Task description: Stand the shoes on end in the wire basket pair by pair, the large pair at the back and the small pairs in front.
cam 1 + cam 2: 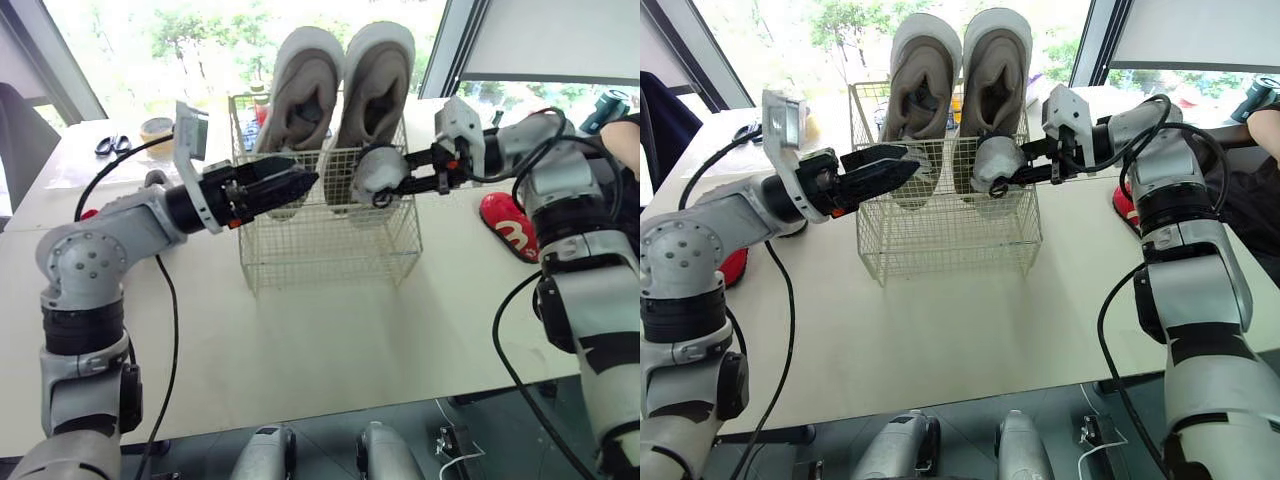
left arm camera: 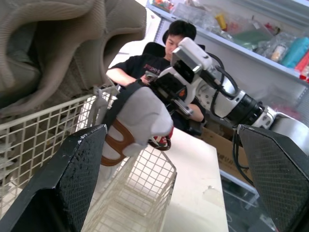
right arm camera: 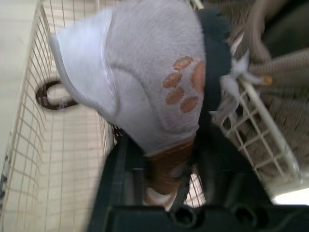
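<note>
A wire basket (image 1: 330, 240) stands mid-table. Two large beige shoes (image 1: 305, 85) (image 1: 378, 80) stand on end side by side at its back. My right gripper (image 1: 385, 185) is shut on a small grey shoe (image 3: 145, 82) with a brown paw print. It holds the shoe over the basket's front right part, partly below the rim. My left gripper (image 1: 300, 183) is open and holds nothing. It reaches over the basket's left rim, in front of the left large shoe, and points toward the grey shoe (image 2: 137, 121).
A red shoe (image 1: 510, 225) lies on the table right of the basket. Something red (image 1: 732, 265) shows under my left arm. Scissors (image 1: 112, 145) and a tape roll (image 1: 157, 130) lie at the far left. A person (image 2: 169, 53) sits beyond the table's right side.
</note>
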Robot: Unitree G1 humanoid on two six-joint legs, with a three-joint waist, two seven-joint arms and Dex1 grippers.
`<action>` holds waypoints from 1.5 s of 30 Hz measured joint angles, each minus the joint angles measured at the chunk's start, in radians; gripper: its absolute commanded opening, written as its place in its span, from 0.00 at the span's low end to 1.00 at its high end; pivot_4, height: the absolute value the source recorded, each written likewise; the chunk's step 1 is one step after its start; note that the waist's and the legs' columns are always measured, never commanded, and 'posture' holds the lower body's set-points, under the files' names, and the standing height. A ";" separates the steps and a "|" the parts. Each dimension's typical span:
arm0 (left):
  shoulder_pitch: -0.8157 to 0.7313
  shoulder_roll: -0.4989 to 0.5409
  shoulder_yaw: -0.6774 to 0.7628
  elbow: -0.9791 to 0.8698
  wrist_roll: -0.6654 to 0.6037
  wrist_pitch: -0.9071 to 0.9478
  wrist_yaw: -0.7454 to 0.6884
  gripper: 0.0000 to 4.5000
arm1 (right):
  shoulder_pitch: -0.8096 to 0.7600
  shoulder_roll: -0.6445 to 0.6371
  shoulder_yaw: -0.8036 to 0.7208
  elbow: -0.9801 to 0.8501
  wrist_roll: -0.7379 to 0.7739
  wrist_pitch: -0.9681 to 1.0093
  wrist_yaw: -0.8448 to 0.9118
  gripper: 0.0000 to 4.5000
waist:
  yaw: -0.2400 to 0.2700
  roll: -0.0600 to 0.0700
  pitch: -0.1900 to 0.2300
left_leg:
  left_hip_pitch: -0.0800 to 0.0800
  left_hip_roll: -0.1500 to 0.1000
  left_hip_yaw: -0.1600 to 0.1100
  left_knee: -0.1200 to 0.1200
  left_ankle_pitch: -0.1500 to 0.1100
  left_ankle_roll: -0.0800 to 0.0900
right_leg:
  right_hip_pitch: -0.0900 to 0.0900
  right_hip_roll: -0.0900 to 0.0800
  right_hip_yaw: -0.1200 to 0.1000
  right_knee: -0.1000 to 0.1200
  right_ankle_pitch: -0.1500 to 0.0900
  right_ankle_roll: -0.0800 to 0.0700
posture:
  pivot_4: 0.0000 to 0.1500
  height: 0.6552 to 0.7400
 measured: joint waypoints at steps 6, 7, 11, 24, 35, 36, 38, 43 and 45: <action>0.005 0.002 -0.005 -0.003 0.022 0.000 -0.017 1.00 | 0.000 -0.019 -0.024 -0.028 -0.017 0.013 0.013 0.99 | 0.004 0.000 0.000 | 0.000 0.000 0.000 0.000 0.000 -0.001 | 0.000 0.000 0.000 0.000 0.000 0.000 | 1.00 1.00; 0.005 0.007 -0.011 -0.005 0.032 -0.002 -0.022 1.00 | 0.000 -0.030 -0.030 -0.043 -0.020 0.015 0.013 0.99 | 0.004 0.000 0.000 | 0.000 0.000 0.000 0.000 0.000 -0.001 | 0.000 0.000 0.000 0.000 0.000 0.000 | 1.00 1.00; 0.012 0.045 -0.066 -0.024 0.106 -0.020 -0.071 1.00 | 0.001 -0.080 -0.061 -0.151 -0.021 0.044 0.009 0.99 | 0.002 0.000 0.000 | 0.000 0.000 0.000 -0.002 0.000 -0.001 | -0.001 0.000 0.000 0.000 0.000 0.000 | 1.00 1.00; -0.027 0.117 -0.107 0.120 0.402 -0.166 -0.053 1.00 | 0.322 -0.185 -0.230 -0.914 0.243 0.509 -0.100 0.99 | 0.007 0.000 0.000 | 0.000 0.000 0.000 -0.001 0.000 -0.001 | -0.001 0.000 0.000 0.000 0.000 0.000 | 1.00 1.00; -0.257 0.099 -0.039 0.537 0.639 -0.191 0.277 1.00 | 0.419 -0.153 -0.300 -1.269 0.484 0.761 -0.331 0.99 | -0.002 0.002 -0.003 | 0.004 0.000 0.000 -0.001 0.000 0.000 | 0.000 0.001 0.002 0.004 0.001 0.000 | 1.00 1.00; -0.262 0.092 -0.040 0.558 0.657 -0.205 0.288 1.00 | 0.424 -0.152 -0.300 -1.272 0.490 0.766 -0.341 0.99 | -0.002 0.003 -0.004 | 0.005 0.000 0.000 -0.001 0.000 0.001 | 0.000 0.001 0.003 0.005 0.001 -0.001 | 1.00 1.00; -0.271 0.082 -0.040 0.601 0.684 -0.223 0.299 1.00 | 0.427 -0.152 -0.301 -1.279 0.506 0.777 -0.362 0.99 | -0.001 0.004 -0.005 | 0.007 0.000 0.000 -0.001 -0.001 0.003 | 0.001 0.001 0.003 0.006 0.001 -0.001 | 1.00 1.00; -0.279 0.054 -0.039 0.664 0.707 -0.274 0.287 1.00 | 0.432 -0.152 -0.300 -1.298 0.537 0.795 -0.400 0.99 | 0.007 0.005 -0.005 | 0.016 0.000 -0.001 -0.001 -0.002 0.004 | 0.011 0.001 0.002 0.006 0.001 -0.001 | 1.00 1.00; -0.279 0.053 -0.038 0.675 0.716 -0.280 0.288 1.00 | 0.434 -0.152 -0.300 -1.310 0.547 0.802 -0.412 0.99 | 0.006 0.005 -0.006 | 0.020 0.000 -0.001 -0.002 -0.003 0.005 | 0.016 0.001 0.002 0.004 0.001 -0.001 | 1.00 1.00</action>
